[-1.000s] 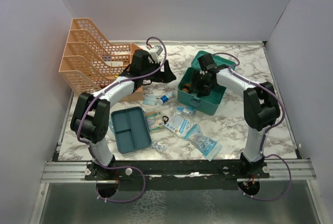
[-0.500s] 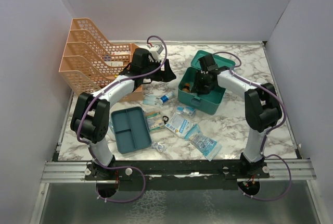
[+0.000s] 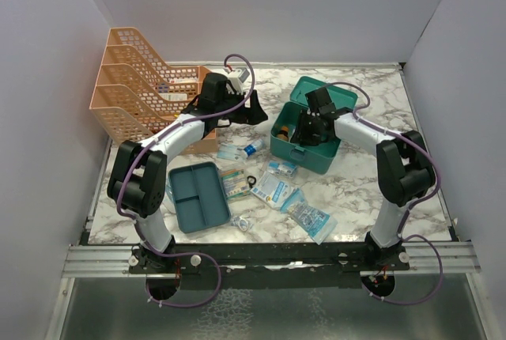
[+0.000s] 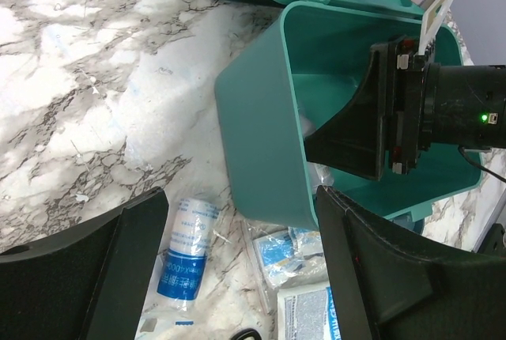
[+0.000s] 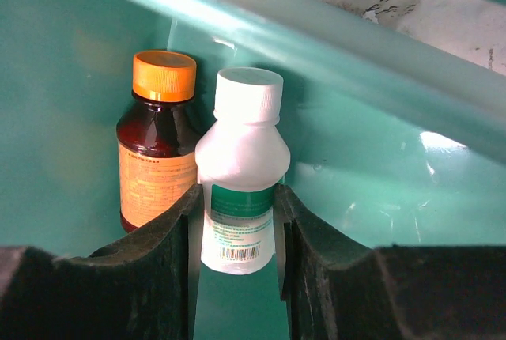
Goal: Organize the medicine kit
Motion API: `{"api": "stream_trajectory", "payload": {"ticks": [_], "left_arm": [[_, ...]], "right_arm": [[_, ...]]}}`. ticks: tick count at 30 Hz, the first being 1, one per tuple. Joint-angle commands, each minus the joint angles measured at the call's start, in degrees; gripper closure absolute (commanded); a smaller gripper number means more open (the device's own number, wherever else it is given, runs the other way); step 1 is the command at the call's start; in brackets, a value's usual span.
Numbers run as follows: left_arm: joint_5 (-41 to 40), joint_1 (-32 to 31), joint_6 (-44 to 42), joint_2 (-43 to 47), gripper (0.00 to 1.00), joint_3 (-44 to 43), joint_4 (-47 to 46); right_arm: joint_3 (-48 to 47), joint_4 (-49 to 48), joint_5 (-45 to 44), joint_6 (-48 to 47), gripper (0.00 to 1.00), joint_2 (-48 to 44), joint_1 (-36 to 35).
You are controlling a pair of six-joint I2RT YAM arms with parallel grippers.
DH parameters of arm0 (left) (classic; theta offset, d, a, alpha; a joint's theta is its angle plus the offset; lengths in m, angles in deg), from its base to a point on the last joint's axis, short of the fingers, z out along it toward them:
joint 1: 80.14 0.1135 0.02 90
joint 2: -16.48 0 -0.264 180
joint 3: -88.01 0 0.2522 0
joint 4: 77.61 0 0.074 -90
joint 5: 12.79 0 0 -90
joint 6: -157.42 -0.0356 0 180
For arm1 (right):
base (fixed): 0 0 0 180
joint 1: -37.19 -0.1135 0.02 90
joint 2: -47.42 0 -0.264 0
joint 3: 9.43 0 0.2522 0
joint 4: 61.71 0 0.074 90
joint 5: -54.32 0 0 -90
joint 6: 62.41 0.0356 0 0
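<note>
Standing right of centre on the marble table (image 3: 379, 95), the medicine kit (image 3: 304, 156) has its lid hinged open toward the far edge. The right gripper (image 5: 237, 198) is lowered inside it, its fingers (image 5: 170, 229) set narrow against both sides of an upright white bottle (image 5: 241, 134). A brown bottle with an orange cap (image 5: 158, 150) stands touching the white bottle, close to the kit wall; teal floor shows to the other side. The left gripper (image 4: 237, 277) hangs above the table just beside the kit's outer wall, fingers spread wide, over a blue-labelled roll (image 4: 186, 249) and sachets (image 4: 296, 249). A teal divided tray (image 3: 198, 196) lies near the front edge.
</note>
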Motion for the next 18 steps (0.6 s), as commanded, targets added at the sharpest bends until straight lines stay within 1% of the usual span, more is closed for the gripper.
{"api": "stream_trajectory", "payload": {"ticks": [1, 8, 10, 14, 18], "left_arm": [[-0.4, -0.4, -1.2, -0.3, 0.21, -1.1, 0.4], [-0.8, -0.4, -1.7, 0.4, 0.21, -1.2, 1.0], [-1.2, -0.5, -2.0, 0.7, 0.21, -1.4, 1.2], [-2.1, -0.4, -2.4, 1.0, 0.21, -1.8, 1.7], [-3.5, -0.4, -2.6, 1.5, 0.21, -1.3, 2.0]], "right_arm": [[-0.1, 0.7, 3.7, -0.1, 0.69, -0.8, -0.8], [-4.9, 4.8, -1.4, 1.5, 0.5, -1.6, -0.7], [-7.3, 6.3, -3.5, 1.6, 0.47, -1.8, -0.7], [-10.4, 8.7, -8.3, 2.2, 0.46, -2.3, -0.7], [-10.9, 8.5, -11.0, 1.3, 0.47, -2.5, -0.7]]}}
